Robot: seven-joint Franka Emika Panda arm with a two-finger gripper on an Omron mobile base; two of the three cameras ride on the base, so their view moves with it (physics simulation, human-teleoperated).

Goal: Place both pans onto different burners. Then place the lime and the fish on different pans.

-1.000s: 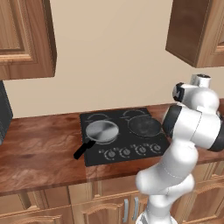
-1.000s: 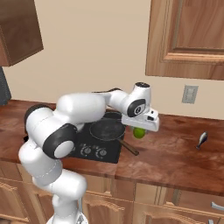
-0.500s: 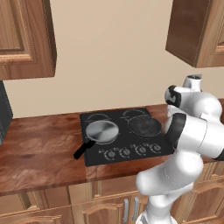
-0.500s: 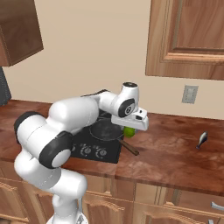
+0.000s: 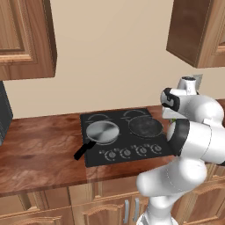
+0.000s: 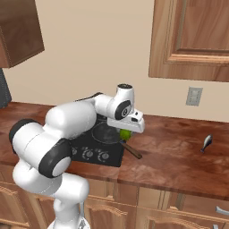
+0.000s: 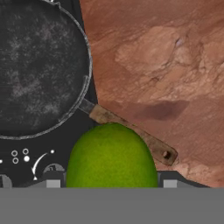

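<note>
The brown counter (image 6: 179, 152) runs bare to the right of the black cooktop (image 5: 125, 154), open room as far as the fish (image 6: 205, 142) near the wall. The silver pan (image 5: 102, 132) sits on the front-left burner, the dark pan (image 7: 37, 70) on the front-right, its brown handle (image 7: 131, 131) jutting over the counter. The gripper (image 6: 127, 132) clamps the lime (image 7: 111, 155) above that handle.
</note>
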